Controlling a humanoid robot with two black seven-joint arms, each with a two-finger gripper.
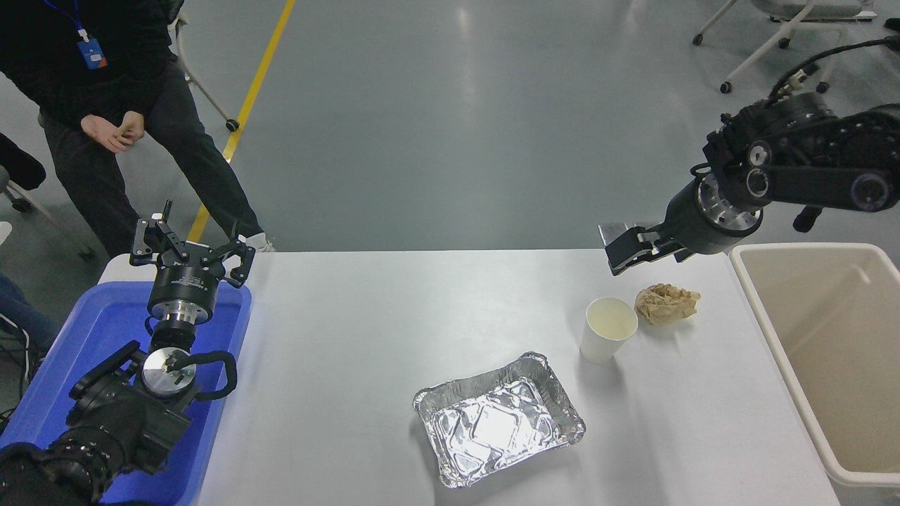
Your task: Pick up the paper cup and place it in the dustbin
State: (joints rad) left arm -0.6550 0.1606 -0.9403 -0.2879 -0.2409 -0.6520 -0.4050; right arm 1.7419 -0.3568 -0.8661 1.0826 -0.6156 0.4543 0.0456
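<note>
The paper cup [608,329] stands upright on the white table, right of centre, white with a cream inside. The dustbin [763,314], a large beige tub with a thick rim, sits at the table's right edge. My right gripper [647,254] hangs open and empty over the table's far edge, above and behind the cup, well clear of it. At the lower left my left gripper [191,246] is parked open over the blue tray.
A crumpled tan paper ball [666,303] lies just right of the cup. A crinkled foil tray [499,418] sits in front of the cup. The blue tray [91,330] is at the left edge. A person [105,105] sits at the far left.
</note>
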